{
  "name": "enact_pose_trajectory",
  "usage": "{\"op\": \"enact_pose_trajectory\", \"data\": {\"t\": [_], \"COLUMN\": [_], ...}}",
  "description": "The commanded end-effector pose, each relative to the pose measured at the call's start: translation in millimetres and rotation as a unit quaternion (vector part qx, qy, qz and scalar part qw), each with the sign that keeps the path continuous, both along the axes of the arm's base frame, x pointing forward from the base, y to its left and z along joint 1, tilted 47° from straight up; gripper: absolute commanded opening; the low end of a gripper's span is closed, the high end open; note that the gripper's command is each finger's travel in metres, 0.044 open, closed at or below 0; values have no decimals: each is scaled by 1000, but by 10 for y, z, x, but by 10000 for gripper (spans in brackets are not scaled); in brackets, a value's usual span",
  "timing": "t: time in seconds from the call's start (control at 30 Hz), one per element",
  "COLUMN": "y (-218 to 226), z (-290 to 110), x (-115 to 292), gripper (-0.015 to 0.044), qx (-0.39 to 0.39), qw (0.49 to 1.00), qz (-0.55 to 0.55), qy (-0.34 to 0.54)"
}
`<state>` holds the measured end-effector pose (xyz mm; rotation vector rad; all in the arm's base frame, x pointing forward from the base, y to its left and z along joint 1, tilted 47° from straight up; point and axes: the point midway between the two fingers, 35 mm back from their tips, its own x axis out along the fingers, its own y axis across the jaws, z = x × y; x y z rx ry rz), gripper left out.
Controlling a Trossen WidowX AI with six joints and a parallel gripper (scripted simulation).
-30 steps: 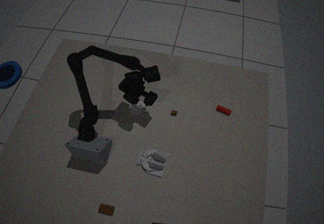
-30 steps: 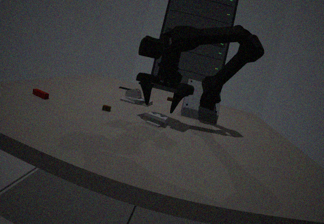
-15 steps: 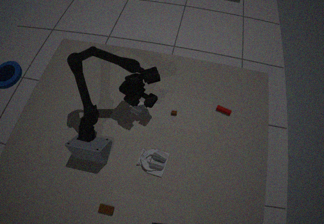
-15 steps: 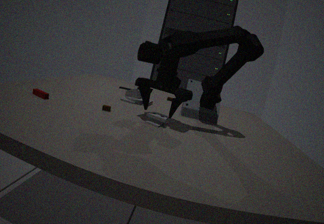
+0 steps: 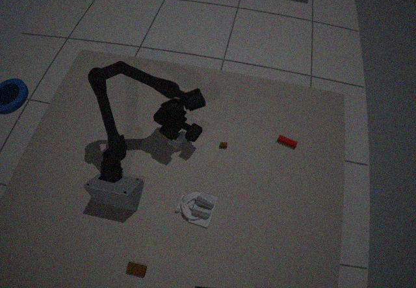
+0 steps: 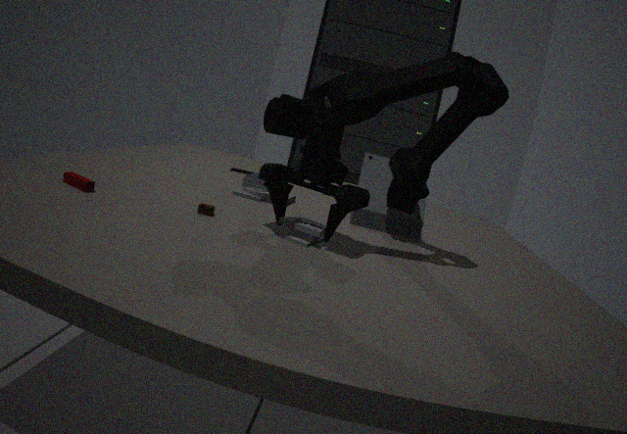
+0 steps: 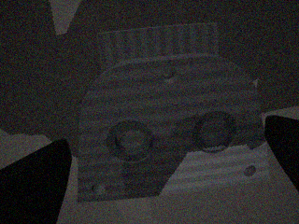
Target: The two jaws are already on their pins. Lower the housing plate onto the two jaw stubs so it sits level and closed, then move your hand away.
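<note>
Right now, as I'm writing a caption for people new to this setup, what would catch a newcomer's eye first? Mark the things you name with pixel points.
Probably the black arm, arching from its pale base (image 5: 116, 196), its open gripper (image 6: 304, 231) (image 7: 170, 138) reaching down around the light housing plate (image 7: 163, 103). Next, the bright red block (image 5: 286, 142) (image 6: 78, 181) lying off beyond the gripper, and the blue ring (image 5: 23, 95) at the top view's left edge.

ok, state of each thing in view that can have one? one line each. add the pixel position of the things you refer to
gripper (image 6: 304, 230) (image 7: 170, 138): open wide, fingers either side of the plate, nothing held
housing plate (image 6: 306, 226) (image 7: 173, 103): off the jaw assembly, not mounted
jaw assembly (image 5: 201, 207): uncovered, two jaws on its base; pin seating too small to tell
arm (image 5: 104, 110) (image 6: 445, 130): bent, reaching over the plate
</note>
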<state>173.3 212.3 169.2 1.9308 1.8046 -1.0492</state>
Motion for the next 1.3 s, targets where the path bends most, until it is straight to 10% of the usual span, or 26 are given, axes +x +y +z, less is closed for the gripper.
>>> {"op": "enact_pose_trajectory", "data": {"t": [0.0,1.27], "y": [16,19], "z": [-30,-27], "x": [-3,-8], "gripper": [440,351], "qx": [-2,0], "qw": [1000,1000], "qz": [-2,0], "qy": [2,1]}}
